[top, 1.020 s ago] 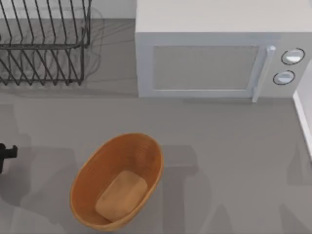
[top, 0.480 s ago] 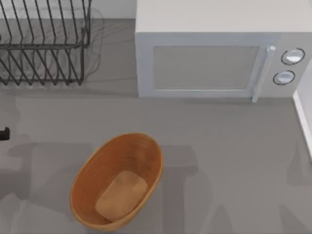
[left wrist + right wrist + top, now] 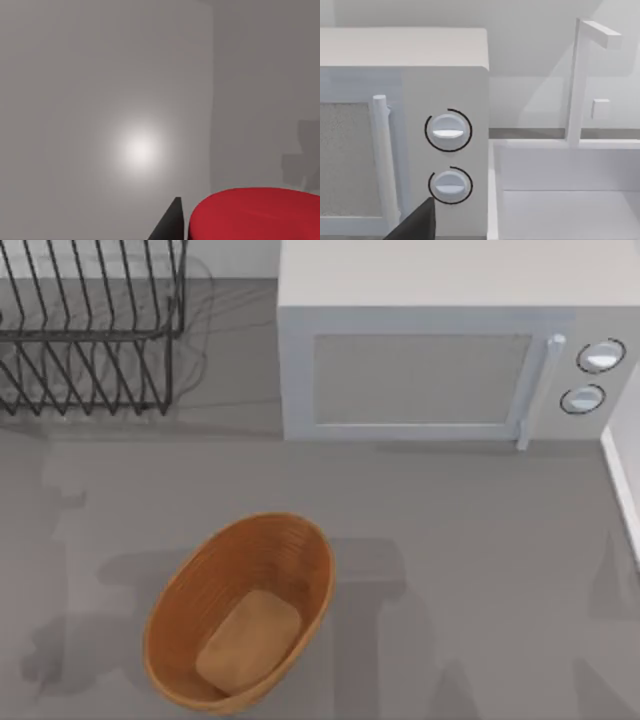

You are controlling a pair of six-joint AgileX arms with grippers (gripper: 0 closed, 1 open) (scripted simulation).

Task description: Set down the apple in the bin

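Observation:
The apple (image 3: pixel 255 212) is a bright red round thing at the edge of the left wrist view, pressed against a black finger (image 3: pixel 170 227) of my left gripper (image 3: pixel 252 236), which is shut on it. Behind it there is plain grey surface. The bin (image 3: pixel 240 612) is an oval orange-brown ribbed basket with a paler tan patch at its bottom. It stands at the table's front, left of centre, with nothing in it. A dark part of my right gripper (image 3: pixel 415 225) hangs in front of the microwave's knobs.
A black wire rack (image 3: pixel 90 330) stands at the back left. A white microwave (image 3: pixel 440 350) with two knobs (image 3: pixel 448 131) fills the back right. A white sink basin (image 3: pixel 565 190) with a tap lies to its right. Bare grey tabletop surrounds the bin.
The black tip of my left arm at the top view's left edge has slid out of that view. Its shadows on the table have shifted. The bin has not moved.

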